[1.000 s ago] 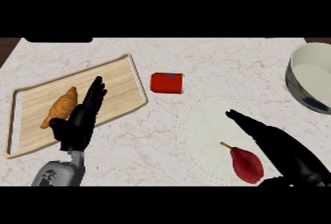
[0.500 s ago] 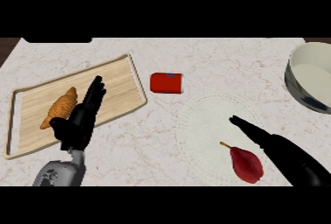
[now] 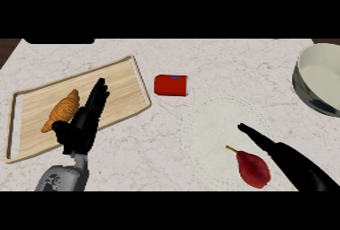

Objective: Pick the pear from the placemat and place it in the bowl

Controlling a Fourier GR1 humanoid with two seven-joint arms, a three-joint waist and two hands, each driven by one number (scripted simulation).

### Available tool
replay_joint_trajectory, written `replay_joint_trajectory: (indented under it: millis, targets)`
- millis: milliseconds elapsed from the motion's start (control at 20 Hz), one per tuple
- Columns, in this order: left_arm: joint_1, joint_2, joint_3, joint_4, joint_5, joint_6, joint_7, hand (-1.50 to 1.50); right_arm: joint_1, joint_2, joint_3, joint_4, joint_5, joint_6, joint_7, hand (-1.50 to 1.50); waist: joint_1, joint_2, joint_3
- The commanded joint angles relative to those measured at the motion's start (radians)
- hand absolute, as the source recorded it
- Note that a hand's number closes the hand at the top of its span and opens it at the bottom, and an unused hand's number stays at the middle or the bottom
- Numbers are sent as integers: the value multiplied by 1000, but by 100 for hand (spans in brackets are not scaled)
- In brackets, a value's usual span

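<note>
A dark red pear with a thin stem lies on the pale round placemat, near its lower right part. My right hand comes in from the lower right with straight fingers, just to the right of the pear and apart from it. The white bowl with a dark outer wall stands at the right edge of the counter. My left hand rests open, fingers up, over the wooden board at the left.
A wooden cutting board lies tilted at the left with a croissant on it. A red can lies on its side between the board and the placemat.
My right hand has slid down and to the right, closer beside the pear. The left hand and the pear have stayed where they were.
</note>
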Motion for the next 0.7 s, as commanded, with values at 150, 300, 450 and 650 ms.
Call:
replay_joint_trajectory:
  millis: [150,300,450,650]
  targets:
    - [49,-11,-2,-62,-17,-14,36,0,-31,108,21,155,95,-16,-67,-150,5,0,0]
    - [-46,-9,53,72,-3,-49,-19,0,63,108,25,101,149,-14,-114,-150,-2,1,0]
    - [-11,-14,44,-39,-16,-39,62,0,55,91,-64,144,117,29,-181,-150,0,0,0]
    - [5,-20,32,-31,-25,-52,29,0,54,62,-63,209,224,4,-254,-150,1,0,0]
